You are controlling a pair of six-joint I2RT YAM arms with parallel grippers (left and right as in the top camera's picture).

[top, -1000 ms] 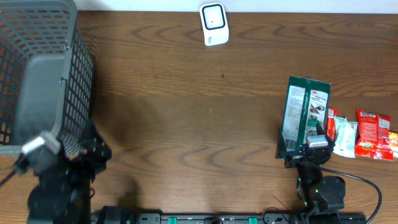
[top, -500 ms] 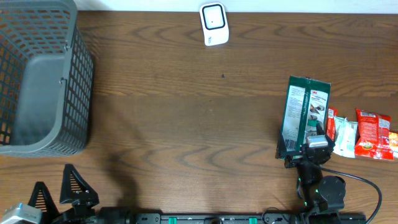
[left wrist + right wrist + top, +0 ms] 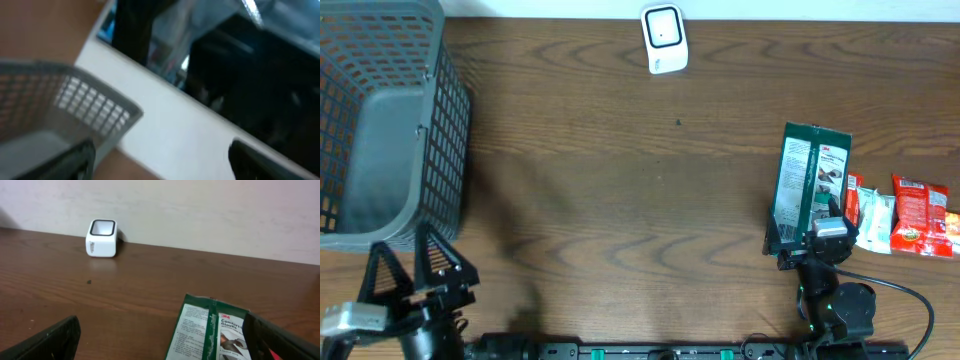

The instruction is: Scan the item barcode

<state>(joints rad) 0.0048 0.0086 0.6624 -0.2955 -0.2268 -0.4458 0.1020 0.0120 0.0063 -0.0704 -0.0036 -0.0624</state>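
Right claw (image 3: 806, 228) at the near right edge of the brown wooden table (image 3: 620, 190), fingers spread fully apart, gripping nothing. Below those fingers, the near end of a flat green packet with a white printed label (image 3: 808, 170), lying lengthwise toward the far side; contact with the fingers impossible to tell. Just right of it, a small white-and-red sachet (image 3: 872, 220) and a red snack packet (image 3: 920, 215). At the far edge, near centre, a small white box-shaped barcode scanner with a dark window (image 3: 663, 38), well apart from the green packet. Left claw (image 3: 400, 240) at the near left, also wide open and empty, at the near wall of a grey plastic mesh basket (image 3: 445, 150). Left wrist view blurred.
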